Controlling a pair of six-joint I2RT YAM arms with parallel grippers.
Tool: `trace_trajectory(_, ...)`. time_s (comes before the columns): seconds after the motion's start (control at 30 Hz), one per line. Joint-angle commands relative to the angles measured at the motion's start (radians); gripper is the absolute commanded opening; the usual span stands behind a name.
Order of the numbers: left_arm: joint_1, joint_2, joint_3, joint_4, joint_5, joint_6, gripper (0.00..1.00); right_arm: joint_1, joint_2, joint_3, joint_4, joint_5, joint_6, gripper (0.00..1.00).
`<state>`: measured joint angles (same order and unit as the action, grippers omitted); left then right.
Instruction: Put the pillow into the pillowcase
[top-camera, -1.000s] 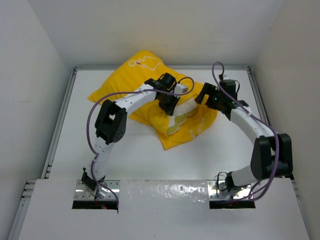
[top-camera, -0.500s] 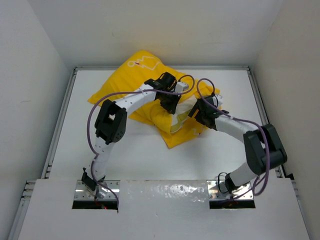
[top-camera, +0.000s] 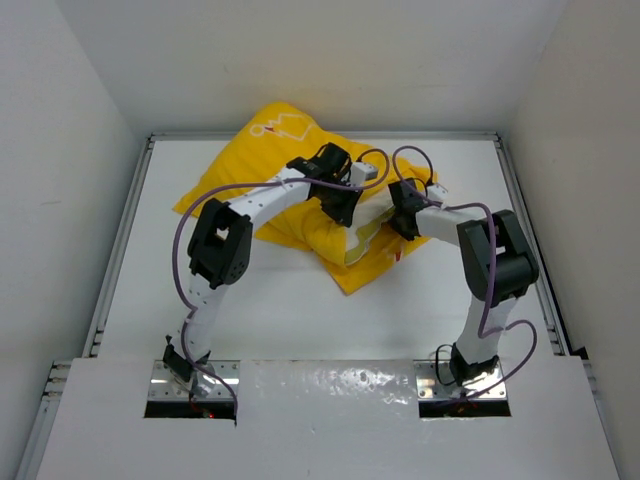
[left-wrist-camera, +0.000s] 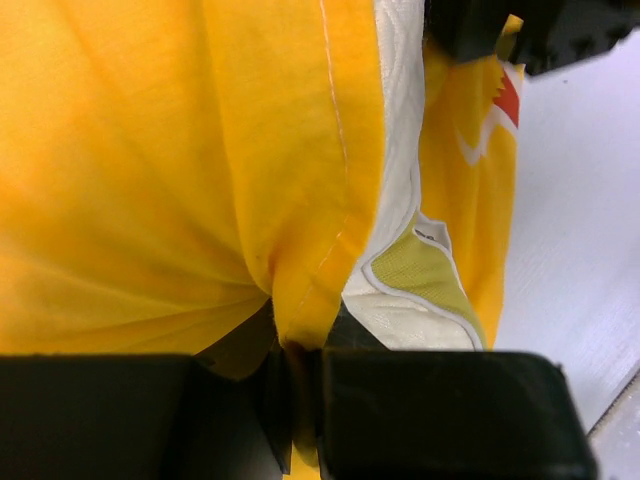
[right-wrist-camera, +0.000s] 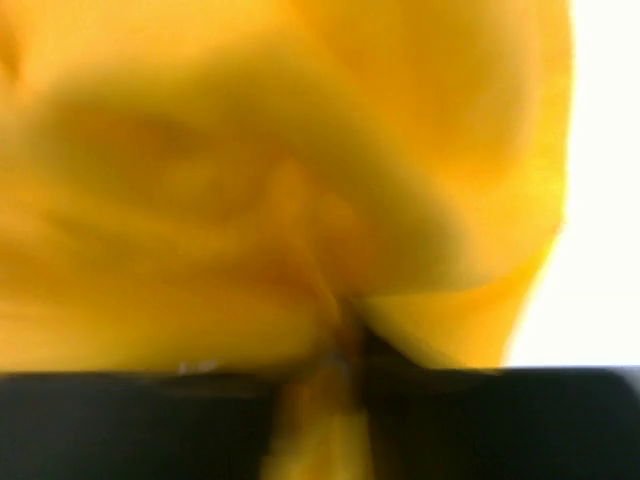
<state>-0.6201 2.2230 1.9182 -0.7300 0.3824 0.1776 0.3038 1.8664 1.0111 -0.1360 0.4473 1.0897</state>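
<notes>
Left arm: reached from its base at 7 o'clock toward 12 o'clock, so that the wrist is brought over the mouth of the pillowcase.
Left jaws: clenched on the stitched hem of the pillowcase, with a fold of yellow cloth pinched between them in the wrist view. The upper lip of the mouth is judged to be held this way so that it is raised clear of the pillow.
Pillowcase: spread over the far half of the tabletop, from 10 o'clock round to 2 o'clock, and bulged by what is inside. Its mouth is turned toward about 4 o'clock.
Pillow: mostly sheathed in the pillowcase. Only a cream quilted strip and the corner with the yellow-green mesh panel are left bare, at the mouth, between the two wrists.
Step in hand: the last bare corner is judged to be the part now being covered, which calls for the hem to be drawn toward 4 o'clock over it.
Right jaws: pressed into the yellow cloth on the 3 o'clock side of the mouth. Cloth is seen gathered at their middle in a blurred wrist view, but whether it is grasped cannot be told.
Right arm: bent inward from its base at 5 o'clock, apparently so that the opposite lip can be taken and the mouth stretched between two holds.
Risk: with thin cloth pinched only at the hem, a slip is judged likely if it is pulled against the bulk of the pillow.
</notes>
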Motion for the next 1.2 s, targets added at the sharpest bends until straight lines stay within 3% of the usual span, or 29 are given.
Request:
trace_trajectory(0.0, 0.011, -0.045, 0.004, -0.054, 0.116, 0.0, 0.0, -0.045, 0.008, -0.008, -0.06, 0.007, 0.033, 0.05)
trace_trajectory(0.03, 0.019, -0.046, 0.016, -0.055, 0.128, -0.004, 0.0, -0.051, -0.012, -0.064, -0.035, -0.005, 0.026, 0.0)
trace_trajectory(0.17, 0.034, -0.057, 0.036, -0.019, 0.092, -0.03, 0.0, -0.095, -0.206, -0.25, 0.174, -0.099, -0.118, 0.0)
trace_trajectory(0.3, 0.039, -0.065, 0.091, 0.02, 0.015, -0.05, 0.0, -0.127, -0.386, -0.328, 0.315, -0.407, -0.449, 0.0)
trace_trajectory(0.33, 0.054, -0.075, 0.114, 0.056, 0.001, -0.061, 0.0, -0.126, -0.423, -0.338, 0.319, -0.605, -0.617, 0.0)
trace_trajectory(0.5, 0.154, -0.134, 0.136, 0.237, 0.017, -0.22, 0.0, -0.123, -0.614, -0.305, 0.037, -0.846, -0.908, 0.0)
trace_trajectory(0.67, 0.131, -0.134, 0.119, 0.267, 0.07, -0.21, 0.0, -0.111, -0.67, -0.322, -0.014, -1.01, -0.926, 0.0)
trace_trajectory(0.8, 0.141, -0.128, 0.088, 0.328, 0.136, -0.314, 0.0, -0.026, -0.668, -0.254, -0.134, -0.963, -1.052, 0.0)
trace_trajectory(0.9, 0.183, -0.123, 0.132, 0.391, 0.316, -0.435, 0.0, -0.022, -0.641, -0.253, -0.203, -0.897, -1.082, 0.0)
trace_trajectory(1.0, 0.177, -0.134, 0.145, 0.428, 0.363, -0.503, 0.0, -0.008, -0.61, -0.258, -0.218, -0.863, -1.082, 0.0)
trace_trajectory(1.07, 0.165, -0.144, 0.124, 0.435, 0.336, -0.494, 0.0, 0.023, -0.613, -0.258, -0.189, -0.858, -1.068, 0.0)
trace_trajectory(1.17, 0.103, -0.138, 0.068, 0.37, 0.175, -0.321, 0.0, 0.052, -0.645, -0.224, -0.139, -0.878, -1.028, 0.0)
